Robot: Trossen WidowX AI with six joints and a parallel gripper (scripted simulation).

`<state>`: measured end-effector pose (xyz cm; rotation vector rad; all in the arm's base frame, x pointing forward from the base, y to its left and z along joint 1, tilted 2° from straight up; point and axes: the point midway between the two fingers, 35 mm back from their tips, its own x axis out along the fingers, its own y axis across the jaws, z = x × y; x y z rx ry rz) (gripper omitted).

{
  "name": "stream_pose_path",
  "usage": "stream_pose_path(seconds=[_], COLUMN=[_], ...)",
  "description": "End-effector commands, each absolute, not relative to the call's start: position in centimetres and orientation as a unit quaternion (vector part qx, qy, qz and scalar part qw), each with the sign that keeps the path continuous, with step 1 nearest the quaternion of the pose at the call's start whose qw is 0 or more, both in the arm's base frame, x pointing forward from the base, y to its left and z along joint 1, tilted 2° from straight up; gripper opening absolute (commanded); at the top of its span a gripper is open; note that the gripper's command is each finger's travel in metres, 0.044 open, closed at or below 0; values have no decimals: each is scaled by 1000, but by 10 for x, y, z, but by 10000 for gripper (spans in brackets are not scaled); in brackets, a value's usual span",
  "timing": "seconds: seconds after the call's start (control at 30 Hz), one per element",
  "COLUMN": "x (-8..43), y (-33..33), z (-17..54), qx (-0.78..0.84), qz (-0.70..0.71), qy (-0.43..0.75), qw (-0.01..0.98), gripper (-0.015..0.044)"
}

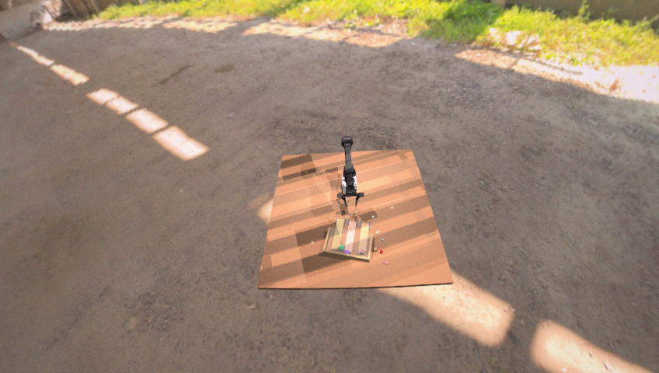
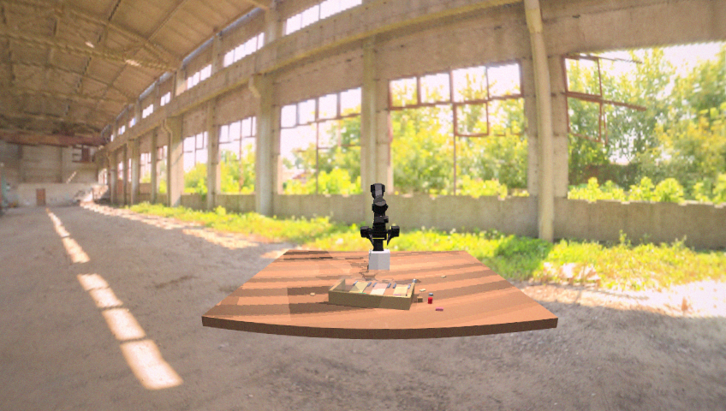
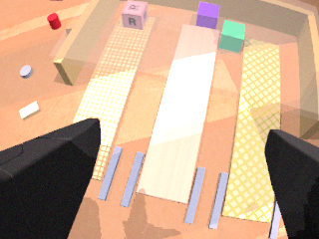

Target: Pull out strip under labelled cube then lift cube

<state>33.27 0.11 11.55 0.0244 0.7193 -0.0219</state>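
A pink cube marked R rests on the far end of the cream grid-patterned strip. A plain pale strip lies in the middle, and a yellow lattice-patterned strip lies on the other side. A purple cube and a green cube stand near the strips' far ends. My gripper is open and empty, above the table short of the strips' near ends. The cubes are mostly hidden in the exterior view.
A low tan wall surrounds the far end and sides of the strips. Several lavender bars flank their near ends. Beside the wall lie a red cylinder, a grey-blue disc and a cream block.
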Motion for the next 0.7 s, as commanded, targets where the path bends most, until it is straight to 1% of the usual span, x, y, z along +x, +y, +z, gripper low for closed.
stream_pose_path(seconds=[0.0,0.27,0.57,0.67], x=[354,393,414,414], y=[15,53,99,106], z=[110,78,23,13], qx=[33,64,70,67], qz=[-5,-14,-58,-68], qy=[408,546,682,702], qw=[913,835,726,706], gripper=[216,6,0,0])
